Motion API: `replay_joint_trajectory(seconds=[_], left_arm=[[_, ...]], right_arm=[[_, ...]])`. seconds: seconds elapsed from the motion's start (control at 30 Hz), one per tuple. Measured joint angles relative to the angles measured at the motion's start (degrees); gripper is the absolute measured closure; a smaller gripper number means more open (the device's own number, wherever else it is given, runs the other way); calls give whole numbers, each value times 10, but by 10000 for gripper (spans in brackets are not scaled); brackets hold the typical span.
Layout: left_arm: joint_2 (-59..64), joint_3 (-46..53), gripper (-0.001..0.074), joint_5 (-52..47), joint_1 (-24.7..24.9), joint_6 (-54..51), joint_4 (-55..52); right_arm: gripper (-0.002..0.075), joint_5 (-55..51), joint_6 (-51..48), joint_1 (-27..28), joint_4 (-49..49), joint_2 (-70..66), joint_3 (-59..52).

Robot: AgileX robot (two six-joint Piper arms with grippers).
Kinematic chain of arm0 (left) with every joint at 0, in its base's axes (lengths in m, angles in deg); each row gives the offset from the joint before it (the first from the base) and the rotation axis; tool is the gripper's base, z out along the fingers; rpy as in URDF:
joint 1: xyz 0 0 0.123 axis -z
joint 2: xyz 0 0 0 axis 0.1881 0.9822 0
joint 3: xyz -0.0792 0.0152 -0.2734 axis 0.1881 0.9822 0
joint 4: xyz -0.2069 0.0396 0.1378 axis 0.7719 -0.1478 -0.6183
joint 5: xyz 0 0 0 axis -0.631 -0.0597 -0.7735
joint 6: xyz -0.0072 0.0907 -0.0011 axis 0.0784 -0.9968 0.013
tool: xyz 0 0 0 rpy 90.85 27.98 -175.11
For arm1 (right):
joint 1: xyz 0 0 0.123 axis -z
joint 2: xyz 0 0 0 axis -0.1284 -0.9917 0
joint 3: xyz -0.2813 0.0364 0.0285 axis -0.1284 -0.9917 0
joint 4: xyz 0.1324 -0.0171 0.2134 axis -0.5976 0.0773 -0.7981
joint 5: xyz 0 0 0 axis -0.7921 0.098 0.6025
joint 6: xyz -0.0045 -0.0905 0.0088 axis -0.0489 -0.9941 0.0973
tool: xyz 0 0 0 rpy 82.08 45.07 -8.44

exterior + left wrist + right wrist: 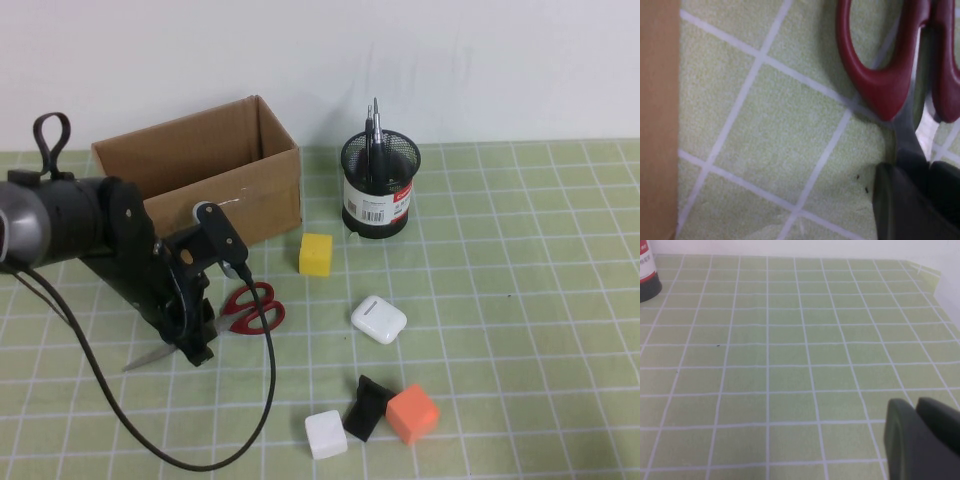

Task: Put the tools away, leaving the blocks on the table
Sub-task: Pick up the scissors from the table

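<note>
The red-handled scissors (250, 308) lie on the green grid table (520, 300) in front of the box, blades pointing left. My left gripper (200, 350) is down on them, shut on the steel just behind the handles. In the left wrist view the dark fingers (895, 205) close on the blade below the red handles (875, 75). The yellow block (316, 254), white block (326, 434), orange block (412, 413) and black wedge (366, 408) sit on the table. My right gripper (925, 440) is shut and empty above bare table, outside the high view.
An open cardboard box (200, 170) stands at the back left. A black mesh pen cup (380, 185) holding thin dark tools stands at the back centre. A white earbud case (378, 319) lies mid-table. The left arm's cable (240, 440) loops over the front.
</note>
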Motion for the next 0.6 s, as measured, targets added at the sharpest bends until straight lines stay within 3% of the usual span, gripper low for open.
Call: replay_joint_trajectory(seconds=[0.27,0.6], left_arm=[[-42,4,656,-7,29,15,-47],[-170,4,656,10,79,114,-129]], right_arm=[[733,0,0,0,0,0,0],[733,0,0,0,0,0,0]])
